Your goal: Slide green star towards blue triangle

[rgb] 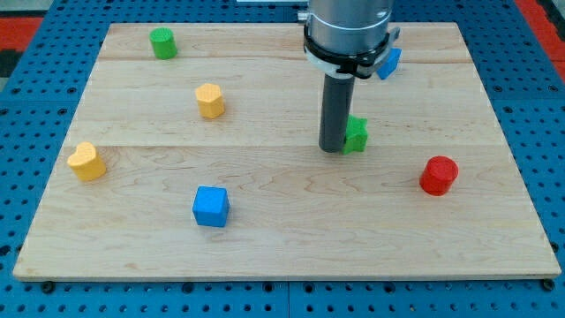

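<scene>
Arm: one arm enters from the view's top edge, right of centre; only its lowest section is visible.
Wrist housing: broad grey metallic cylinder [347, 26], cut off by the top edge, standing upright.
Collar: black ring band [342, 60] clamped round the base of the housing, with a thin pale line across it.
Rod: straight dark cylindrical rod [335, 113] hanging vertically from the collar, with no visible tilt.
My tip [333, 150]: the rod's lower end, flat, down at the level of the surface, a small shadow directly under it.
Gripper: the arm ends in the bare rod.
</scene>
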Motion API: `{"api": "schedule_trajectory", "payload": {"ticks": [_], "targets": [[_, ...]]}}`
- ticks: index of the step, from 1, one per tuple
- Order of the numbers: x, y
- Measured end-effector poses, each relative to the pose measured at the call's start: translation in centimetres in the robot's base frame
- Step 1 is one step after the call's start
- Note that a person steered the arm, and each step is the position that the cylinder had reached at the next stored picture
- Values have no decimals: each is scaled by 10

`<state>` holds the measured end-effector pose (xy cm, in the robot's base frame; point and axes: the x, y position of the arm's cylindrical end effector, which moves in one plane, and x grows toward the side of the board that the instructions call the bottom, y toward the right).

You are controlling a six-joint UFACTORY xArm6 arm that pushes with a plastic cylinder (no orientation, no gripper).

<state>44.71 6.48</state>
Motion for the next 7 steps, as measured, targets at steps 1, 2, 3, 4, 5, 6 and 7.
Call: {"api": "schedule_trajectory", "payload": {"ticks": [1, 2, 3, 4, 5, 6, 7], "targets": [[0, 16], [0, 22], [0, 27], [-3, 27], [-6, 27], [-7, 29], [-9, 40]]}}
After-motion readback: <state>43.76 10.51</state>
